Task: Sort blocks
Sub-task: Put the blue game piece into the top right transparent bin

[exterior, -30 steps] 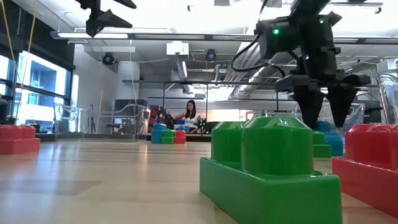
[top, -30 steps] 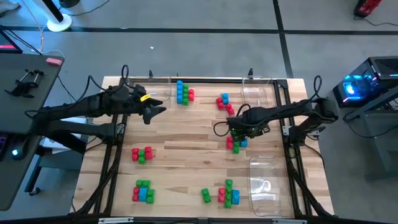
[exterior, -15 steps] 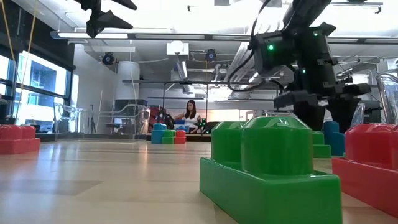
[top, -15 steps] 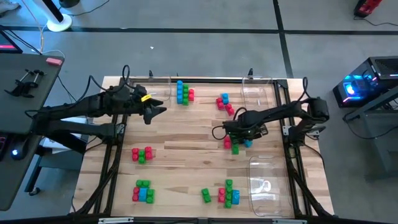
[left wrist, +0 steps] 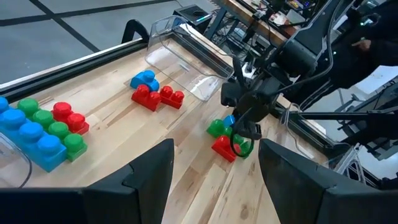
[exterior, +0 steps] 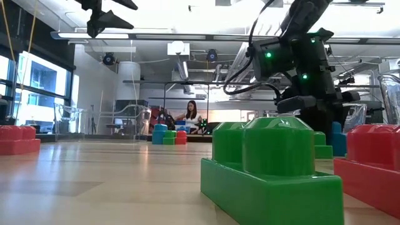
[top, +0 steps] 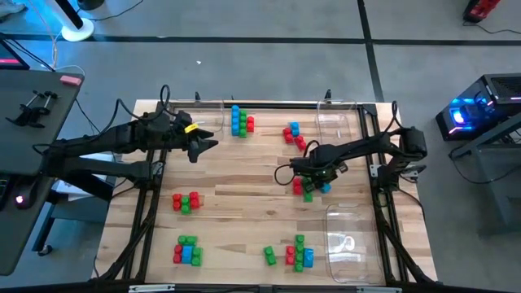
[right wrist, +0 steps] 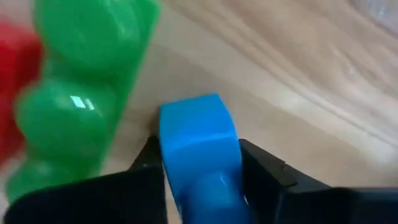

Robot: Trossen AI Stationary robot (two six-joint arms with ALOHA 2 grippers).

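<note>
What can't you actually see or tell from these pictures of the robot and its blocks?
- Blue block between the right gripper's fingers: right wrist view, its lower end cut off by the edge.
- That cluster of blocks: high view, partly hidden under the arm.
- Person: low view, too small and far away.

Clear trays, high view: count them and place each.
3: top-right tray at the table's corner, bottom-right tray along the right edge, top-left tray, faint, by the left arm. More could be hidden under arms.

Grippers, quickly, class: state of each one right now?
Left gripper: open, empty, raised over the table's left side.
Right gripper: down at the cluster, fingers closed on a blue block.
</note>
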